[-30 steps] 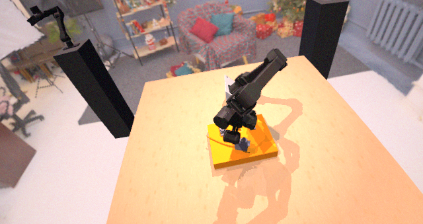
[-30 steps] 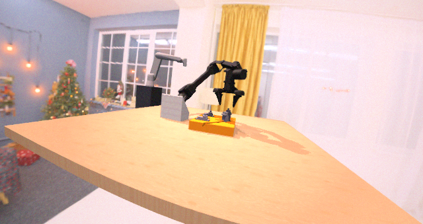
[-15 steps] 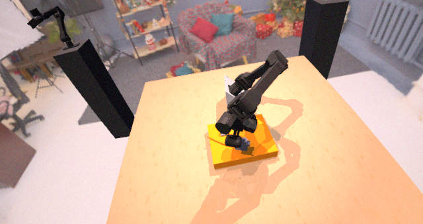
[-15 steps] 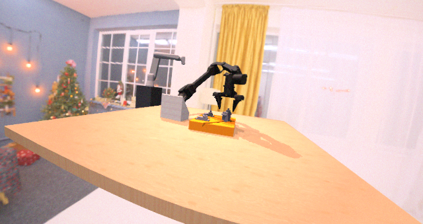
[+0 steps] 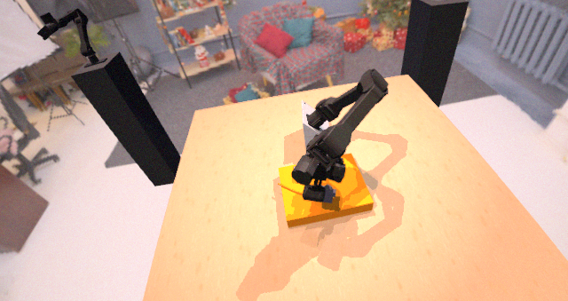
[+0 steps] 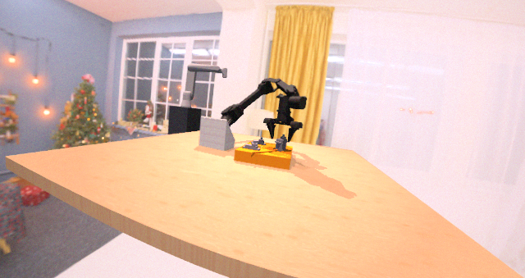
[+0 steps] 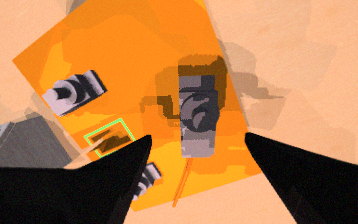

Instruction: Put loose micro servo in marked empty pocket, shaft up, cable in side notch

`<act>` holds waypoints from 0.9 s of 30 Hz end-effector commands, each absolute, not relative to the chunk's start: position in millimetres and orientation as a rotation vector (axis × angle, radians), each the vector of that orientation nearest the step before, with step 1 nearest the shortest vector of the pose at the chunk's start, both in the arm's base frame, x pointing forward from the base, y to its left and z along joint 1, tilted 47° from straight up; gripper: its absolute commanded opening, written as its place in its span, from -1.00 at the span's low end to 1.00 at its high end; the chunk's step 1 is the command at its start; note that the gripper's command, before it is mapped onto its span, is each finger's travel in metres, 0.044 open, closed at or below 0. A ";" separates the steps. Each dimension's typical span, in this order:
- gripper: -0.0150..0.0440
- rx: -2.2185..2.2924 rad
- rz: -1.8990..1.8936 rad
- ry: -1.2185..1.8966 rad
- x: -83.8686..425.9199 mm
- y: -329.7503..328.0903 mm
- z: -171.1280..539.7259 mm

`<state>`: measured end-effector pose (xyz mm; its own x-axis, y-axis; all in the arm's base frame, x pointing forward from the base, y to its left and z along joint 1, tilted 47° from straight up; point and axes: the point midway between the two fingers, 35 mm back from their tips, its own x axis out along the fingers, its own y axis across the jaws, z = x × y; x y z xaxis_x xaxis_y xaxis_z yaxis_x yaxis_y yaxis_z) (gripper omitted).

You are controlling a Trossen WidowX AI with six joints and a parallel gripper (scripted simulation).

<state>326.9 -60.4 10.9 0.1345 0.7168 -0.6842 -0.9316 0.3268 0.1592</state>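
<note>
From the top, the arm's claw (image 5: 318, 183) (image 6: 282, 134) (image 7: 197, 138) hides most of the loose micro servo (image 5: 329, 194) (image 6: 281, 143) (image 7: 198, 117) on the orange deck (image 5: 295, 209) (image 6: 262, 158) (image 7: 125, 40), and the marked pocket (image 7: 111, 138) behind it. The exterior view puts the servo on the deck below the parted fingertips, their exact clearance unclear. In the wrist view the claw is wide open about the ungripped servo, the green-outlined pocket on the deck unfilled and partly masked by a finger, so grasping, seating and release all remain.

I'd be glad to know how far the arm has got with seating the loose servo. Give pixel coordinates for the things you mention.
Nothing is seated yet. The hand (image 6: 282, 139) (image 7: 197, 138) is over the deck (image 6: 262, 160) (image 7: 115, 45), open, its fingers either side of the loose servo (image 6: 280, 143) (image 7: 198, 122) without gripping it. Left to do: grip it, carry it to the green-outlined pocket (image 7: 111, 139), seat it with its cable (image 7: 182, 182) in the notch, release and clear.
</note>
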 end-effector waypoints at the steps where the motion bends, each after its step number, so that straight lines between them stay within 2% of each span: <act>1: 0.73 -0.334 1.228 0.761 326.7 -58.4 9.5; 10: -0.07 -0.334 1.228 0.761 326.7 -58.4 9.5; 15: -0.18 -0.334 1.228 0.761 326.7 -58.4 9.5; 18: -0.45 -0.335 1.227 0.762 326.2 -62.3 13.0; 27: -0.49 -0.335 1.227 0.763 318.6 -78.7 30.6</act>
<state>319.0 -76.6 27.9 0.1354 0.7197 -0.6810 -0.9280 0.3329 0.1672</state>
